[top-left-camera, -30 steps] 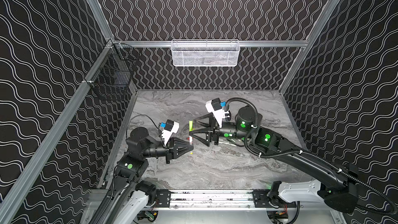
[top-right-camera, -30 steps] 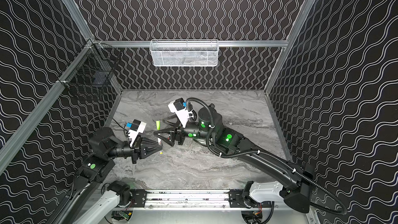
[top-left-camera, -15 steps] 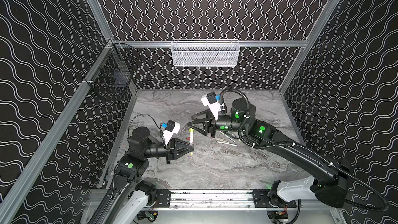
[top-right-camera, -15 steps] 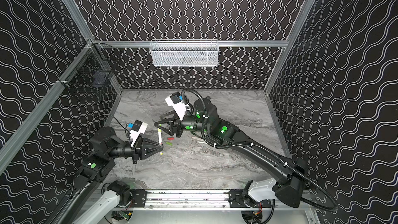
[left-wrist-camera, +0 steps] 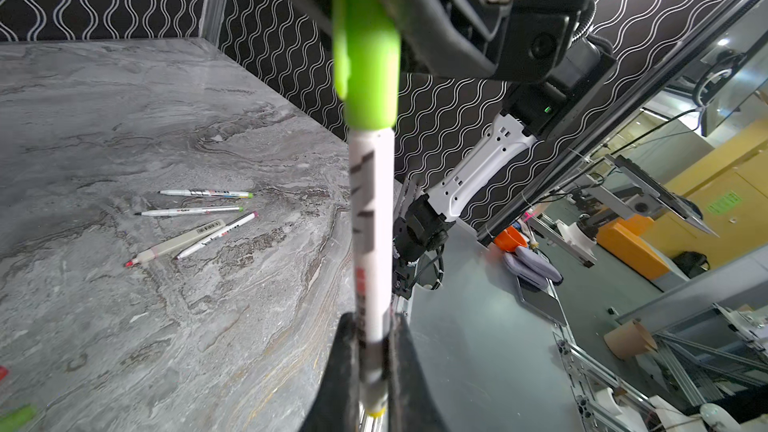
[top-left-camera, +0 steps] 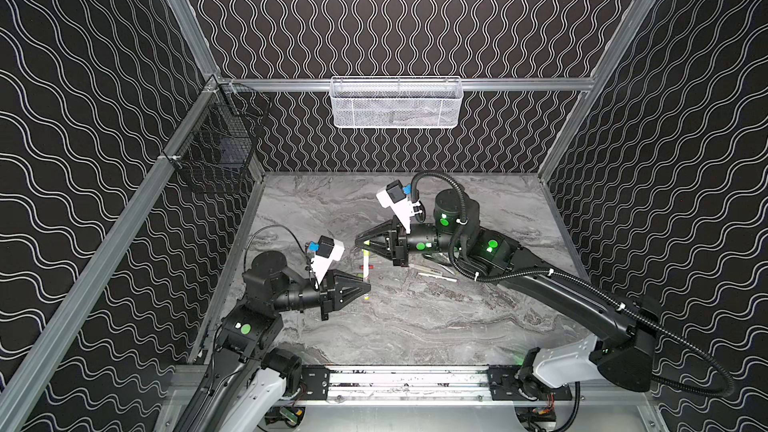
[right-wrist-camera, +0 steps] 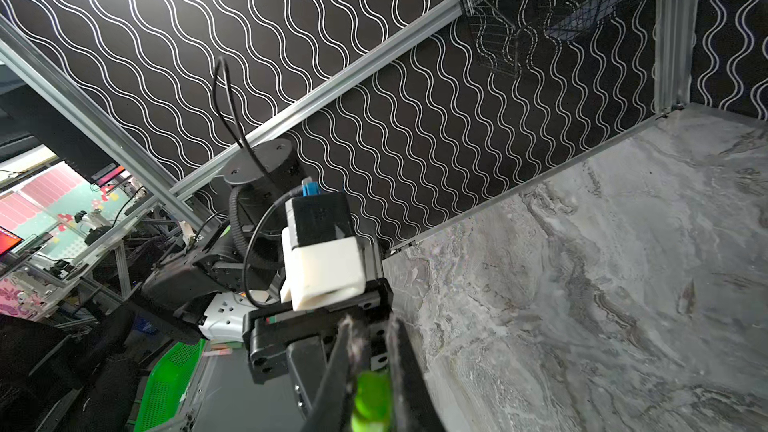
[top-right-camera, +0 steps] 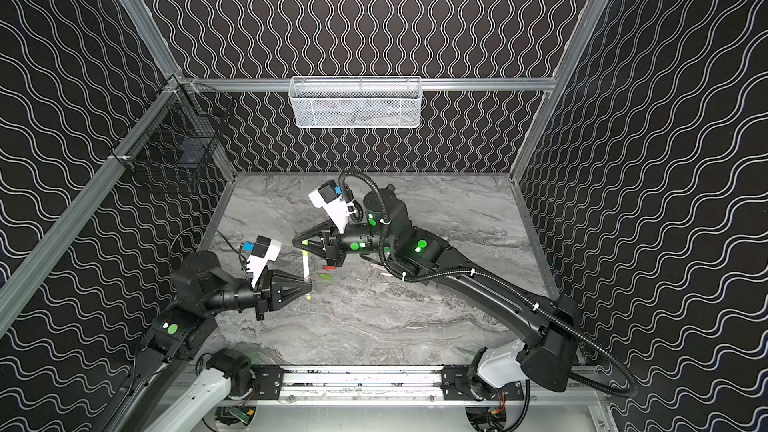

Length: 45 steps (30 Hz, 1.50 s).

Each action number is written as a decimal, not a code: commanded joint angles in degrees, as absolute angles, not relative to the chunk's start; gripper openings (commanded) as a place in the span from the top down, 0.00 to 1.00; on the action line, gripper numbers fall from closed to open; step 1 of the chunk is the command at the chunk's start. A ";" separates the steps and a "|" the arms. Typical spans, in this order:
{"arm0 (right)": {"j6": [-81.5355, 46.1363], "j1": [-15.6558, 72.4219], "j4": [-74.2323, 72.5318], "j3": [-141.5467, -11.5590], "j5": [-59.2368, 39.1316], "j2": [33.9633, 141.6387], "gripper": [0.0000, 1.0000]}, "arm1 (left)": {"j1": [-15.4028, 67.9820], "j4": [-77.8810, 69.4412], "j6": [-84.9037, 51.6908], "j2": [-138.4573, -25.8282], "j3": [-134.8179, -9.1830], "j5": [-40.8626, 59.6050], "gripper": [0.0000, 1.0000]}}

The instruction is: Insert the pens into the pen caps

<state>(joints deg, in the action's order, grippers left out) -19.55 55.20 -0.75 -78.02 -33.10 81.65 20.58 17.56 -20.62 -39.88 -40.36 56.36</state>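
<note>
My left gripper [top-left-camera: 367,284] [left-wrist-camera: 372,320] is shut on the lower part of a white pen [top-left-camera: 365,263] [left-wrist-camera: 371,222], which stands upright above the table. A bright green pen cap [left-wrist-camera: 368,56] [top-right-camera: 304,241] covers the pen's upper end. My right gripper [top-left-camera: 360,241] [right-wrist-camera: 370,324] is shut on that green cap [right-wrist-camera: 372,401], reaching in from the right. Several more pens [left-wrist-camera: 206,193] [top-left-camera: 436,275] lie loose on the marble table [top-left-camera: 415,317] under the right arm. A red cap [top-right-camera: 328,268] and another green cap [top-right-camera: 326,277] lie beside the upright pen.
A white mesh basket [top-left-camera: 396,102] hangs on the back wall. A black wire basket [top-left-camera: 218,151] hangs on the left wall. Patterned walls close the table on three sides, and a metal rail [top-left-camera: 407,380] runs along the front.
My right gripper has moved left to the top of the upright pen and closed from wide open onto the green cap. The left gripper has kept its hold on the pen.
</note>
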 commanded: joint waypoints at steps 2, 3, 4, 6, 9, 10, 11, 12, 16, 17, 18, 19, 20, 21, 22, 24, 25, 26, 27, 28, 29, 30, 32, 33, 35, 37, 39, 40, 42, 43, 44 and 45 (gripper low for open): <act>-20.09 56.81 3.63 -75.15 -33.94 82.20 1.00 | 20.57 9.92 -19.38 -37.73 -40.58 54.88 1.00; -20.72 56.95 3.37 -74.36 -34.08 82.34 1.00 | 20.56 9.47 -19.41 -37.12 -40.45 54.89 1.00; -21.36 57.13 3.04 -73.61 -34.38 82.35 1.00 | 20.56 9.12 -19.43 -36.39 -40.23 54.62 1.00; -22.48 57.62 2.87 -72.42 -34.97 82.49 1.00 | 20.48 9.06 -19.20 -34.61 -40.09 53.66 1.00; -23.61 58.59 2.89 -70.84 -35.54 82.58 1.00 | 20.39 9.47 -18.64 -32.25 -39.95 51.77 1.00; -23.79 59.14 3.11 -70.39 -35.70 82.62 1.00 | 20.23 9.69 -18.44 -31.54 -39.94 51.13 1.00; -23.82 59.64 3.24 -70.09 -35.85 82.70 1.00 | 20.25 9.92 -18.21 -31.08 -40.08 50.54 1.00; -23.89 60.21 3.41 -69.65 -35.99 82.68 1.00 | 20.17 10.11 -18.05 -30.60 -40.00 49.79 1.00; -24.56 63.31 3.21 -67.49 -36.37 83.16 1.00 | 19.85 9.48 -18.10 -29.02 -40.08 47.74 1.00; -25.13 63.90 3.10 -66.80 -36.31 83.31 1.00 | 19.83 9.03 -17.95 -28.70 -40.14 47.41 1.00; -25.89 64.29 2.81 -66.03 -36.15 83.46 1.00 | 19.83 8.72 -17.62 -28.65 -40.51 46.61 1.00; -26.95 64.85 2.20 -64.77 -35.66 83.37 1.00 | 19.80 8.02 -17.33 -28.56 -40.91 45.97 1.00; -27.92 65.10 1.74 -63.95 -34.92 83.21 1.00 | 19.79 7.35 -16.96 -28.77 -41.34 45.29 1.00; -29.21 65.36 1.04 -62.67 -33.84 82.94 1.00 | 19.86 7.18 -16.36 -29.22 -42.36 44.13 1.00; -30.72 65.56 0.71 -61.68 -32.21 82.67 1.00 | 19.86 6.90 -15.65 -29.93 -43.35 43.46 1.00; -32.87 66.04 1.89 -60.50 -27.87 81.95 1.00 | 19.80 6.40 -14.57 -31.43 -45.26 42.14 1.00; -33.78 66.37 2.59 -59.94 -24.92 81.31 1.00 | 19.84 5.65 -14.50 -31.96 -45.82 41.72 1.00; -34.29 66.89 2.86 -59.52 -22.86 80.69 1.00 | 19.86 4.78 -14.58 -32.42 -46.04 41.54 1.00; -34.85 67.54 2.77 -58.89 -20.53 79.76 1.00 | 19.79 3.73 -14.97 -33.02 -46.19 41.57 1.00; -35.41 67.83 1.86 -58.12 -20.10 79.14 1.00 | 19.86 2.74 -15.30 -33.51 -46.14 41.73 1.00; -35.97 67.93 0.64 -57.51 -20.48 78.55 1.00 | 19.81 2.09 -15.61 -33.99 -46.06 42.02 1.00; -36.60 67.94 -0.26 -56.73 -20.82 78.10 1.00 | 19.84 1.23 -16.07 -34.37 -45.85 42.29 1.00; -37.01 67.89 -1.40 -55.21 -21.39 77.37 1.00 | 19.86 0.03 -16.82 -34.72 -45.40 43.09 1.00; -37.02 67.94 -1.56 -55.12 -20.98 77.10 1.00 | 19.78 -0.30 -17.19 -34.88 -45.18 43.44 1.00; -37.26 67.85 -2.01 -55.27 -20.41 76.53 1.00 | 19.84 -0.70 -17.82 -35.04 -45.00 44.26 1.00; -37.82 67.44 -2.05 -56.35 -19.09 76.02 1.00 | 19.86 -1.52 -18.85 -34.98 -44.55 45.68 1.00; -38.94 66.74 -3.33 -56.77 -19.33 75.93 1.00 | 19.85 -1.49 -19.75 -34.94 -44.11 46.11 1.00; -39.49 66.24 -4.03 -57.61 -19.42 76.01 1.00 | 19.85 -1.33 -20.10 -34.85 -43.95 46.40 1.00; -40.15 65.40 -4.32 -59.25 -18.78 76.18 1.00 | 19.85 -0.53 -20.28 -34.72 -43.69 47.05 0.87; -40.27 64.83 -4.14 -59.59 -17.96 76.29 1.00 | 19.86 0.05 -20.09 -34.69 -43.81 47.79 0.75; -40.30 63.90 -3.64 -59.91 -17.25 76.20 1.00 | 19.86 1.34 -19.73 -34.63 -43.94 48.54 0.63; -40.42 62.67 -3.43 -60.03 -16.88 75.90 1.00 | 19.86 3.15 -18.88 -34.67 -44.27 49.33 0.55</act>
